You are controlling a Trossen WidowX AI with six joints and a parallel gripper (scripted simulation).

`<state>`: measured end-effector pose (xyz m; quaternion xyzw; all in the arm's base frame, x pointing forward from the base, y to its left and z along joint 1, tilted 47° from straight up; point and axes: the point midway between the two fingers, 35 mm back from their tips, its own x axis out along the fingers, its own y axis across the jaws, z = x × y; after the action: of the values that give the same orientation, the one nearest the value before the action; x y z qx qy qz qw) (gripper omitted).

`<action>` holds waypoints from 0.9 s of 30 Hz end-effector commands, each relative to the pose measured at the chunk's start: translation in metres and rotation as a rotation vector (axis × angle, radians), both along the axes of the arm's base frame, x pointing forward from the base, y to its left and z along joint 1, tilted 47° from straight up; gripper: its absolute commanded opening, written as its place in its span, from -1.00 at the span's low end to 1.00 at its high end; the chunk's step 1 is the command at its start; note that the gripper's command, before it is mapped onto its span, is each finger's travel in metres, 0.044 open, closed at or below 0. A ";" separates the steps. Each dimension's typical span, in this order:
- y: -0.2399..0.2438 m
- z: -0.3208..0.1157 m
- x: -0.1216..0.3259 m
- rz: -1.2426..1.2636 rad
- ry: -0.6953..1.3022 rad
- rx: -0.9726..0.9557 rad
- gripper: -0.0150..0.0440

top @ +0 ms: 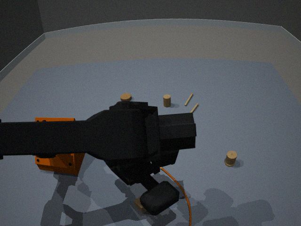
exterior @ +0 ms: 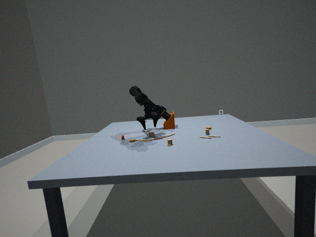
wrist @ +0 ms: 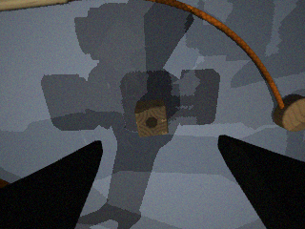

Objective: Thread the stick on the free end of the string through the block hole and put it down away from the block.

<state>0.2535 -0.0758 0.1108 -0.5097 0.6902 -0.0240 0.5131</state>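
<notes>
Above the worktop (exterior: 163, 158), back from its near edge, black jaws (exterior: 149, 126) hang wide apart and empty over the holed wooden block (exterior: 151, 134) (wrist: 152, 120).

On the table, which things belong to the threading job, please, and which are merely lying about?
Job:
- holed block
- string
- its stick
- string's button

Lying about:
- two loose sticks
- red piece
- upright cylinders
- loose disc
</notes>
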 end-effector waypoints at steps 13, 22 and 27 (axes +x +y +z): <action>0.008 0.003 -0.001 -0.974 -1.032 0.070 1.00; 0.010 0.004 -0.001 -1.285 -1.360 0.090 1.00; 0.011 0.005 -0.001 -1.456 -1.542 0.101 1.00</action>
<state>0.2523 -0.0711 0.1135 -0.0754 0.5224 -0.4532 0.7183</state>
